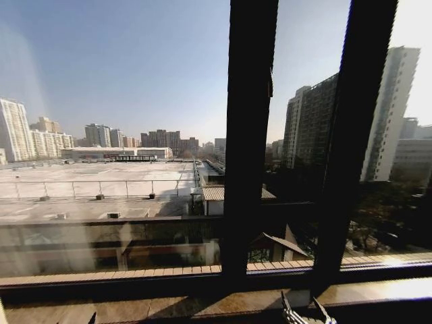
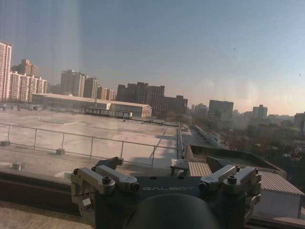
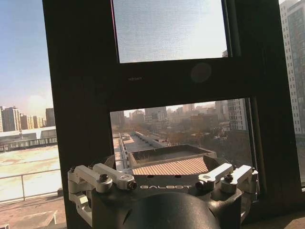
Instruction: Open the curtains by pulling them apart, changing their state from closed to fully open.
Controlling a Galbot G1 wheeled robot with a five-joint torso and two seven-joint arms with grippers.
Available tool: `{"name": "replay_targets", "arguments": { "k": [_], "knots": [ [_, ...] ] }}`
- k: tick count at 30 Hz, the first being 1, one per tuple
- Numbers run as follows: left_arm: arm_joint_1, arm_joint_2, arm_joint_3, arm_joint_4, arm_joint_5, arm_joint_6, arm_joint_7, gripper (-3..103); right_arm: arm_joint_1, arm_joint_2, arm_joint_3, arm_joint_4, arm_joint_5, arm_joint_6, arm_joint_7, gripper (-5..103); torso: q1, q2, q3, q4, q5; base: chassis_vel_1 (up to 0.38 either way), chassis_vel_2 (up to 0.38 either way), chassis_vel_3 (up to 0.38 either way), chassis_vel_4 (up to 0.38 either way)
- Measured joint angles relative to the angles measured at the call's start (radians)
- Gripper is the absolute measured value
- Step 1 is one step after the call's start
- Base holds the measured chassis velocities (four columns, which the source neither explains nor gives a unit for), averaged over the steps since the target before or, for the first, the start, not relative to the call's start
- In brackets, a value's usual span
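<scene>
Low at the sill (image 1: 169, 305), left gripper (image 2: 164, 164) and right gripper (image 1: 302, 312) sit spread and empty before bare glass (image 1: 135, 81) (no curtains in view; that upright pale veil far left, nearest the left arm, seems glare on the glass).

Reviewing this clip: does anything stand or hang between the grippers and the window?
Nothing visible does. The left gripper faces bare glass; the right gripper faces the dark frame bars and uncovered panes.

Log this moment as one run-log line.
window frame uncovered | city view through glass | right pincer low by sill | left pincer facing glass, holding nothing
</scene>
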Motion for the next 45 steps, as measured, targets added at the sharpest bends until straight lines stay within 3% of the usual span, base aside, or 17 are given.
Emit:
{"name": "replay_targets", "arguments": {
  "k": [45],
  "knots": [
    [0.005, -0.001, -0.005, 0.005, -0.001, -0.011, 0.009, 100, -0.003, -0.004, 0.002, 0.012, -0.005, -0.003, 0.002, 100, 0.0, 0.0, 0.0, 0.0, 0.0002, -0.091, -0.143, 0.094, 0.142]
  ]
}}
